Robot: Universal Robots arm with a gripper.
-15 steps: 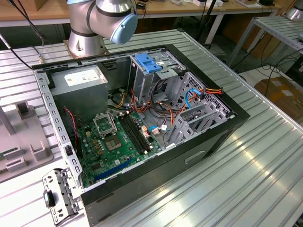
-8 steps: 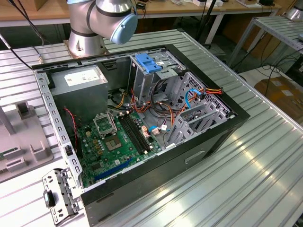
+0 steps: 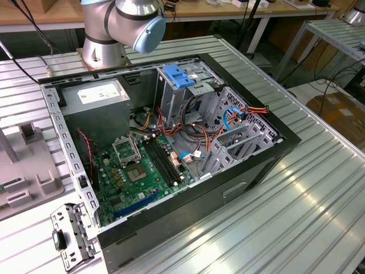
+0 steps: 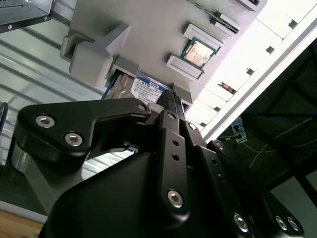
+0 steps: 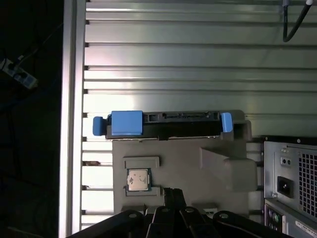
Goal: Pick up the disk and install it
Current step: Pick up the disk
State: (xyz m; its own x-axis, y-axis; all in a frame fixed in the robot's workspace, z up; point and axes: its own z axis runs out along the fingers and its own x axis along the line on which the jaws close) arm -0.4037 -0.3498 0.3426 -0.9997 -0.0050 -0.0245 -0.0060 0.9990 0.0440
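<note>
1. Placement, in the exterior view: the open computer case [image 3: 188,148] lies mid-table. The arm [image 3: 122,25] is mounted behind it towards the far edge. A grey holder [image 3: 31,177] sits at the table edge on the exterior view's left, beside the case's rear end. I judge the step in hand to be the approach for the pick.

2. In the second wrist view, the end effector [image 4: 172,99] hangs over that holder with its fingers brought together and nothing between them. The disk [image 4: 147,88] rests in a slot of the holder, and part of its labelled face shows just past the fingertips. A processor chip [image 4: 199,51] lies in a neighbouring recess, well apart from the disk.

3. In the first wrist view, the disk [image 5: 163,124] shows edge-on with its connector edge facing the camera and a blue rail at each end. It sits on the side of the holder [image 5: 183,158] away from the end effector [image 5: 172,192]. The holder is near the table edge, and the case [image 5: 292,183] stands just beside it. To do this well, I would:
   - spread the fingers fully before descending;
   - line them up across the disk's thin body, midway between the rails;
   - stay off the wide blue tab [image 5: 127,123] and the holder's raised block;
   - close on metal, not plastic.
</note>
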